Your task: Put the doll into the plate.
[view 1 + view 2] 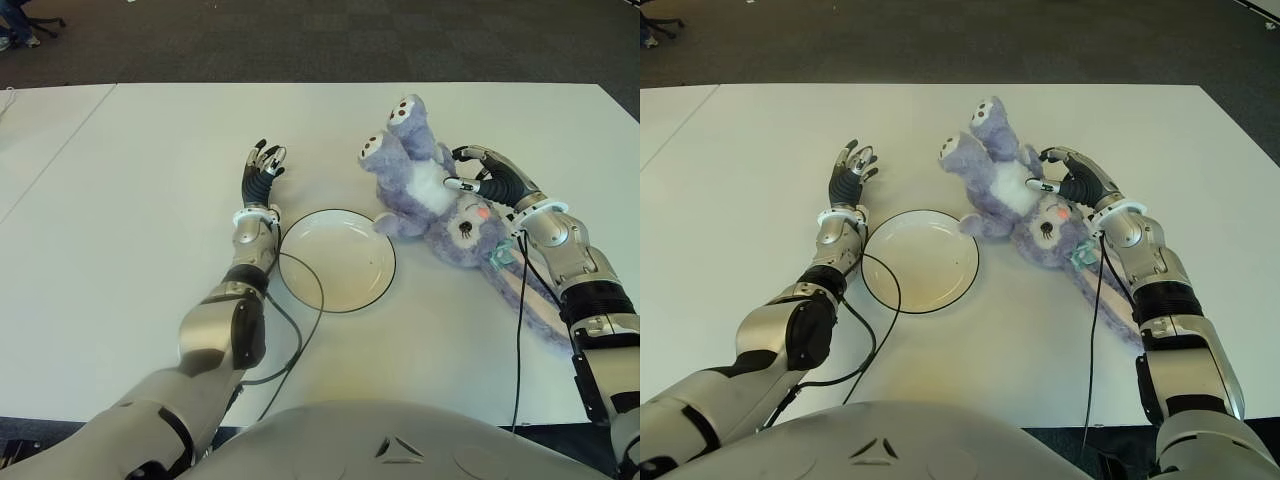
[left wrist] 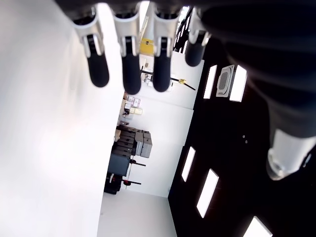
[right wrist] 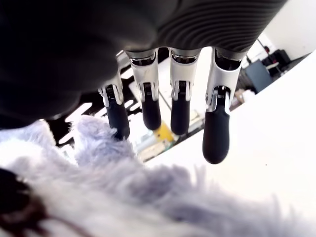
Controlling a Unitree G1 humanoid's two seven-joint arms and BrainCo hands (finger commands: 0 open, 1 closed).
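Release step, right hand opening — doll [image 1: 432, 185] on its back on the table [image 1: 150, 180], just right of the empty plate [image 1: 337, 260], touching its rim or nearly. Right hand [image 1: 487, 177] against the doll's far side, fingers [image 3: 215, 133] spread wide, gripping nothing. Left hand [image 1: 262, 172] idle left of the plate, fingers loosely extended. Next — probably backing the right hand away from the doll.

doll [image 1: 432, 190] beside plate [image 1: 337, 260]
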